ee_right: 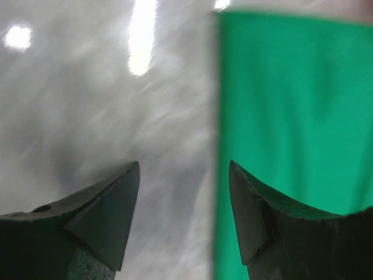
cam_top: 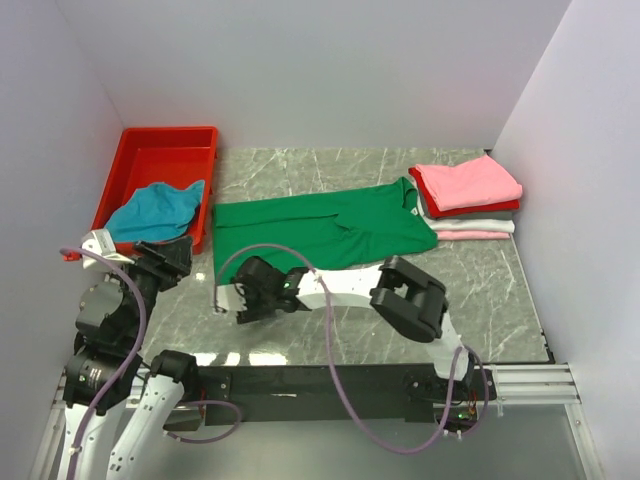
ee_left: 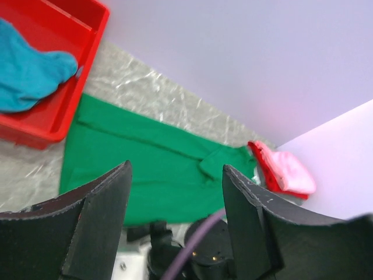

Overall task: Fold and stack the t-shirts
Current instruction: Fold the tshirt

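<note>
Lying flat, the green t-shirt (cam_top: 320, 228) is overlapped at its near-left corner by the spread, empty right pincer (cam_top: 262, 292).

The green t-shirt (cam_top: 320, 230) lies flat across the middle of the desk (cam_top: 300, 170) as a long band. Its collar end, with a small white label, points right, and a flap is folded over near the middle. A teal-blue t-shirt (cam_top: 155, 212) sits crumpled at the near end of the red tray (cam_top: 170, 132). At the far right, folded shirts are stacked: pink t-shirt (cam_top: 470, 182) on top, red t-shirt (cam_top: 478, 210) beneath, whitish t-shirt (cam_top: 478, 225) below.
</note>
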`<move>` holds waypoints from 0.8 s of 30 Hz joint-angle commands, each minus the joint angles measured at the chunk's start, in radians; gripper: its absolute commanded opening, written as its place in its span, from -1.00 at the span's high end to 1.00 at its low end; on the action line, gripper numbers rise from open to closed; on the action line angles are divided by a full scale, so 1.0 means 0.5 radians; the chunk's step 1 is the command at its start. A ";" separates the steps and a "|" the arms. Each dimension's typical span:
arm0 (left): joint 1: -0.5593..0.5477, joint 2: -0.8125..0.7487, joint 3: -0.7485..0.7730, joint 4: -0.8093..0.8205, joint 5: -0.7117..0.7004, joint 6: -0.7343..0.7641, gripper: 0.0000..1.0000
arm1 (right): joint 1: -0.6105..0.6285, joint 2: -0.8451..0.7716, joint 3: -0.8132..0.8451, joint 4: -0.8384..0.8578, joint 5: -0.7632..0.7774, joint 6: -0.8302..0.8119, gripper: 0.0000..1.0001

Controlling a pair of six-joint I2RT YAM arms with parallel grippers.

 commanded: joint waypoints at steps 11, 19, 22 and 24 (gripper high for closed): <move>-0.004 -0.101 -0.027 -0.137 0.118 0.072 -0.38 | 0.033 0.364 0.233 0.484 0.635 0.115 0.03; -0.001 -0.080 -0.045 -0.088 0.143 0.088 -0.38 | 0.030 0.183 0.098 0.362 0.225 0.213 0.92; -0.004 -0.037 -0.036 -0.057 0.161 0.112 -0.38 | 0.030 0.045 0.012 0.254 -0.039 0.226 1.00; -0.004 0.012 -0.036 -0.002 0.195 0.131 -0.38 | 0.054 -0.077 -0.070 0.156 -0.232 0.207 1.00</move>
